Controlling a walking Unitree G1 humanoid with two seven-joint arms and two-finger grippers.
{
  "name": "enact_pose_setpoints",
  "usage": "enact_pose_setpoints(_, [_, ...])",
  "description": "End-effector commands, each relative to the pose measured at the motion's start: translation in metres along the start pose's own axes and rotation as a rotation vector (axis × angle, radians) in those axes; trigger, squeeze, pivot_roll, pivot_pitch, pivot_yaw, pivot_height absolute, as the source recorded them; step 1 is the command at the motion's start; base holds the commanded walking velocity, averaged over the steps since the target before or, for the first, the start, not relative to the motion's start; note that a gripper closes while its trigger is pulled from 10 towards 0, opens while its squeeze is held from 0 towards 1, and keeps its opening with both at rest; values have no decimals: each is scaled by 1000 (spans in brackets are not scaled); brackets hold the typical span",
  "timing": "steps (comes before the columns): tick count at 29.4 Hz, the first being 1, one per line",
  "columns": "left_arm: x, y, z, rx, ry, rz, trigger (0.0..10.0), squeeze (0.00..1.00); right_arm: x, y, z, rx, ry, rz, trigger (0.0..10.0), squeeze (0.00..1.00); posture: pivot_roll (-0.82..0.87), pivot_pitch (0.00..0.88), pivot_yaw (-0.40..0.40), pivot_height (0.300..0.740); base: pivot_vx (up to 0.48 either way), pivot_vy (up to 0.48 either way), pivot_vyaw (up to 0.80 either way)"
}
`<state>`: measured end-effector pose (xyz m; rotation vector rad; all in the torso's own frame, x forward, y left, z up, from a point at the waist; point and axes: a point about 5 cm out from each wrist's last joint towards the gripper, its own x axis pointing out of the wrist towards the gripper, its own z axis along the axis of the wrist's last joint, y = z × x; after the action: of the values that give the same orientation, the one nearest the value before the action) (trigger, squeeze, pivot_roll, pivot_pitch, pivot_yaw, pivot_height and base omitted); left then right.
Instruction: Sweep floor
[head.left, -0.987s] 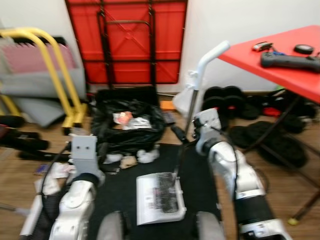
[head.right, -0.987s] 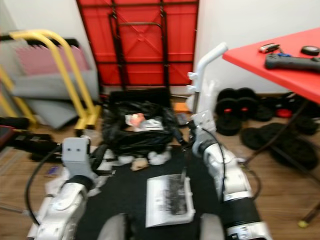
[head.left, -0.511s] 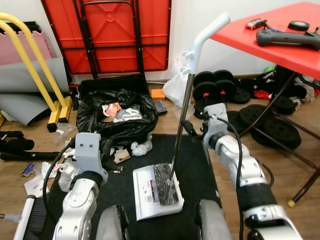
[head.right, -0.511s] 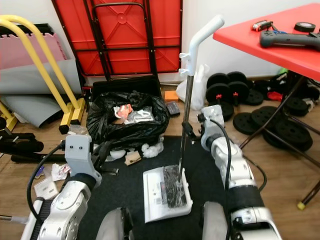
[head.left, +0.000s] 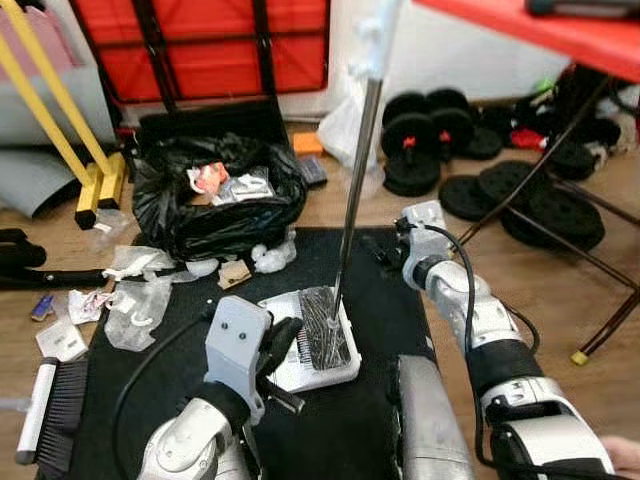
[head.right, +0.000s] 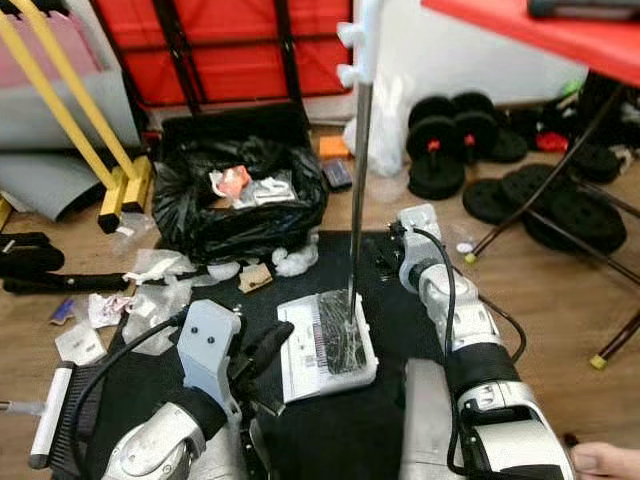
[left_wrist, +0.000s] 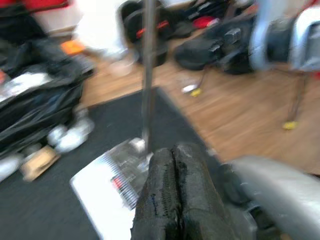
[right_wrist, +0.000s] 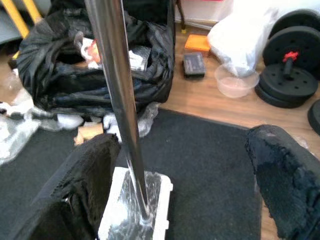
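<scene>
L gripper (left_wrist: 175, 200) jaws closed, arm raised; R gripper (right_wrist: 185, 185) jaws wide apart.

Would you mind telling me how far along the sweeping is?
Done: nothing yet swept into the white dustpan on the black mat.
In hand: nothing gripped; the right gripper is open around the dustpan's pole.
Left: scraps beside the black bag; the brush lies unused.

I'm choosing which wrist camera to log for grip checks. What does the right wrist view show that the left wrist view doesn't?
Right wrist view: the open right gripper with fingers wide apart, the pole beside one finger, an orange box and a clear bowl.
Left wrist view: the left gripper, shut and empty, and the right arm.
Both: pole, white dustpan, black mat, trash bag.
</scene>
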<state>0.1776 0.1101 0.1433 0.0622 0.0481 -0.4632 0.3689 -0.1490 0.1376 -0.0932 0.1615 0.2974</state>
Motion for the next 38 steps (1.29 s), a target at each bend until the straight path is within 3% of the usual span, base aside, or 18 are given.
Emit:
enact_pose_setpoints(1, [-6,-5,-1,19,20,-11,10000,0,3,6,3,-20,-17,24,10000,0,3,291,27,470,0,0,0])
enact_pose_setpoints(7, [-19,-15,4,38,21,-8,10000,0,9,16,20,-29,-74,59,10000,0,15,331,30,460,0,0,0])
enact_pose_setpoints(9, [-30,-22,9,25,31,-13,10000,0,16,26,34,-30,-118,81,10000,0,19,356,30,450,0,0,0])
enact_pose_setpoints(14, [-41,-29,15,5,58,-27,10000,0,25,42,52,-39,-188,125,10000,0,27,375,27,445,0,0,0])
enact_pose_setpoints(22, [-44,-32,16,6,62,-23,10000,0,33,56,67,-41,-209,155,10000,0,24,377,20,445,0,0,0])
enact_pose_setpoints(27, [-41,-32,17,21,54,-7,10000,0,40,77,80,-103,-215,164,10000,0,17,365,15,445,0,0,0])
enact_pose_setpoints(28, [-40,-32,17,22,56,-5,10000,0,41,78,82,-107,-218,148,6118,0,14,361,14,445,0,0,0])
enact_pose_setpoints(29, [-40,-32,17,22,56,-5,10000,0,41,78,82,-107,-218,148,6118,0,14,361,14,445,0,0,0])
enact_pose_setpoints(30, [-40,-32,17,23,57,-5,10000,0,42,77,84,-107,-221,133,2000,0,13,360,13,445,0,0,0])
enact_pose_setpoints(31, [-40,-32,17,23,57,-5,10000,0,42,77,84,-107,-221,133,2000,0,13,360,13,445,0,0,0])
enact_pose_setpoints(32, [-39,-32,17,24,56,-4,10000,0,43,76,86,-112,-227,121,0,0,13,355,11,445,0,0,0])
enact_pose_setpoints(38, [-36,-32,17,28,51,1,10000,0,44,73,95,-141,-253,103,0,0,0,345,0,445,0,0,0])
